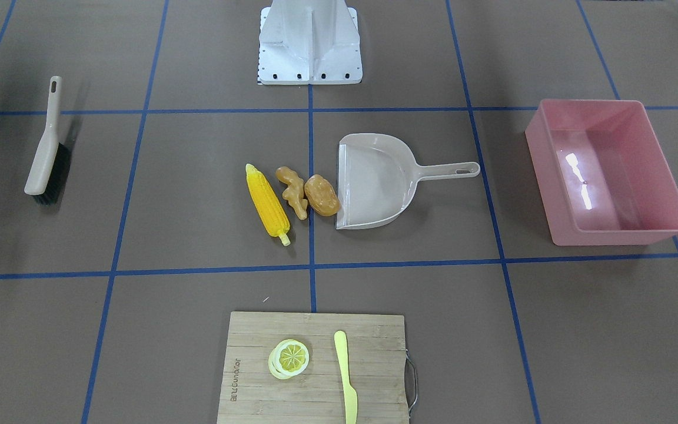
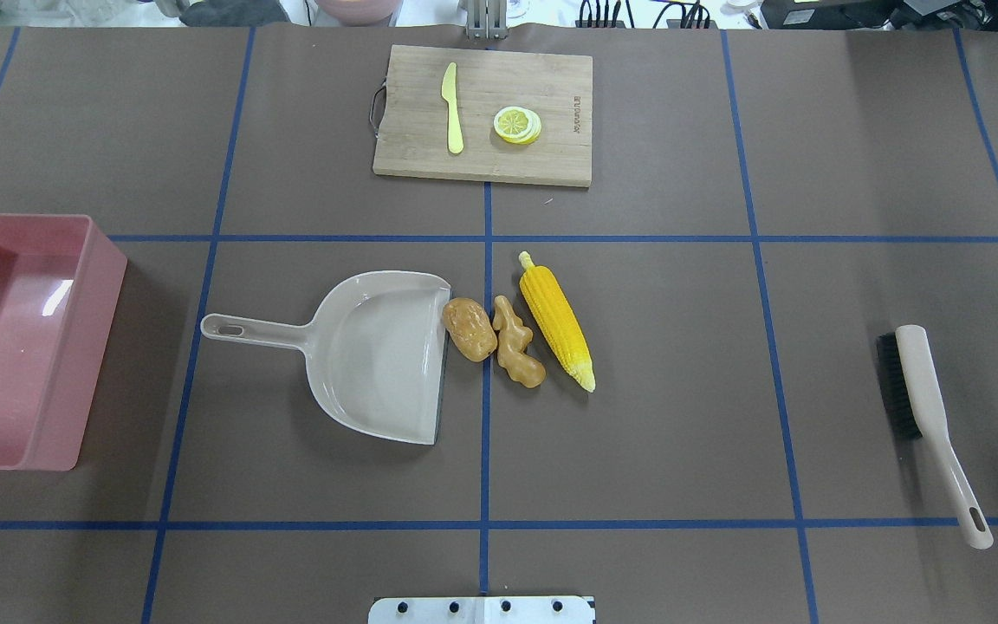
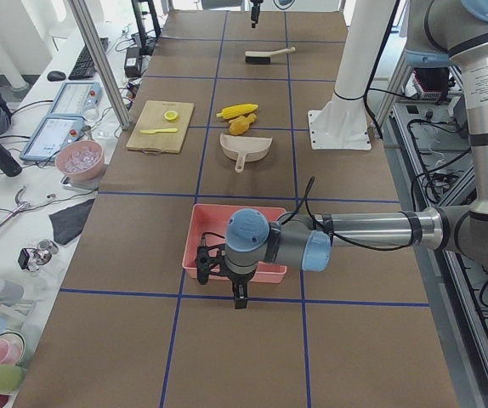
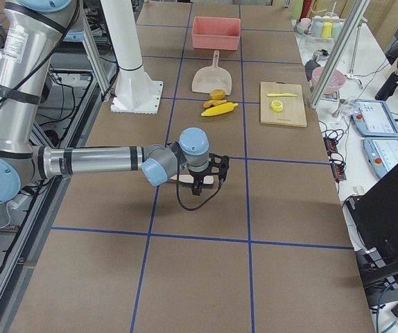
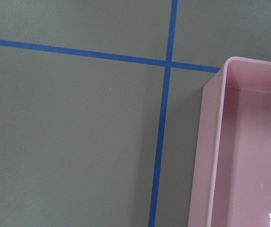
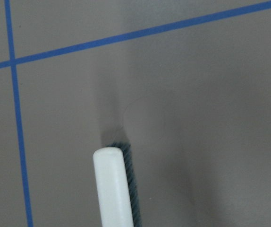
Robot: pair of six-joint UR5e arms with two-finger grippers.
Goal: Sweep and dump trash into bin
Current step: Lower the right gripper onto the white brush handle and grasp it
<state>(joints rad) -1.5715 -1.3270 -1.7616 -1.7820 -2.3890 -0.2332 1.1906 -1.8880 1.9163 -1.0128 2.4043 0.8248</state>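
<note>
Currently: arms outstretched, left pincer (image 3: 238,296) by bin (image 3: 203,223), right pincer (image 4: 200,186) over brush (image 2: 922,390) (both open).

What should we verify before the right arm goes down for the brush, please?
1. The brush lies free, with nothing on it: ok.
2. The dustpan mouth faces the trash, with the potato at its lip: ok.
3. The ginger root and corn cob are lined up beside the potato: ok.
4. The bin is upright with nothing inside: ok.
5. The right gripper is open above the brush: ok.
</note>
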